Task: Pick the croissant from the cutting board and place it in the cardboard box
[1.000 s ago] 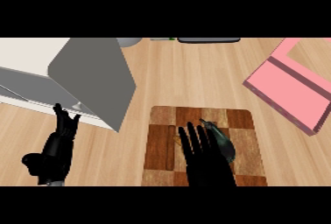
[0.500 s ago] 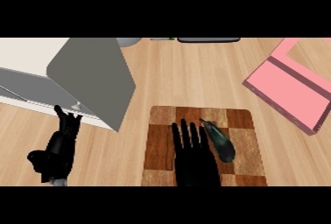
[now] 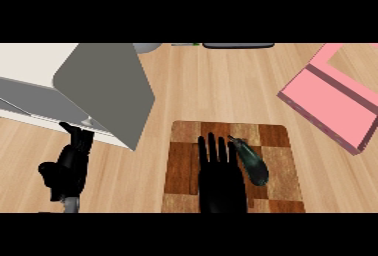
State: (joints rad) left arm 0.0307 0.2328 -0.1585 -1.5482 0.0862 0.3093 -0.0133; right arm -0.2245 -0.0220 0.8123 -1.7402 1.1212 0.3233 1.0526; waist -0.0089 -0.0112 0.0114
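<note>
R hand (image 3: 220,177) flat over cutting board (image 3: 273,150), fingers (image 3: 212,150) straight, side by side, holding nothing. Dark croissant (image 3: 251,161) on board just right of them. Its long axis runs near-to-far, far tip leaning left. L hand (image 3: 68,167) rests open, farther off. Open cardboard box (image 3: 103,95) far right.

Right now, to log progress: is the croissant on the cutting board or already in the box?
On the cutting board: the croissant lies beside the right hand, whose fingers are straight.

Checkered wooden cutting board (image 3: 277,150), matt
</note>
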